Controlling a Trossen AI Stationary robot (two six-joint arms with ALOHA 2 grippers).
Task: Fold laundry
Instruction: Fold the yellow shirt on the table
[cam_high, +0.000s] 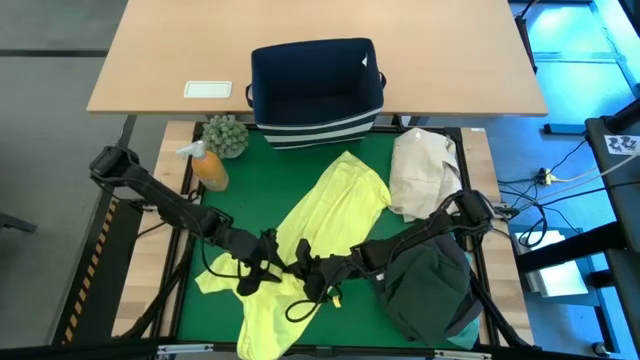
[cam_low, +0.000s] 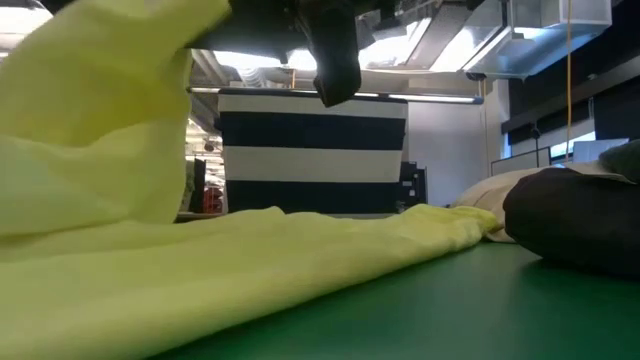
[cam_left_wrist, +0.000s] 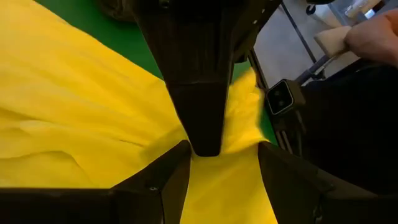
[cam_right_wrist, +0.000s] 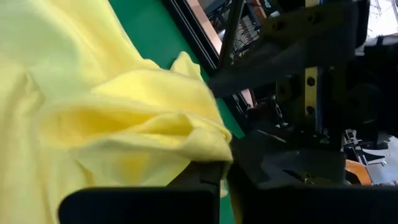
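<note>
Pinching the yellow-green shirt (cam_high: 330, 205) shut-fingered, the right gripper (cam_high: 312, 281) meets the half-open left gripper (cam_high: 262, 268) near-centre; next, the left probably must close on fabric.

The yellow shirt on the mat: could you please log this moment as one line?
shirt: spread on green mat | right gripper: shut on shirt | left gripper: open over shirt | dark garment: unfolded

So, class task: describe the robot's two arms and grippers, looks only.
Both arms are dark, jointed links. The left arm and right arm end in black two-finger grippers: left gripper, right gripper. Its fingers are flat, angular black wedges. A black cable loops beneath.
</note>
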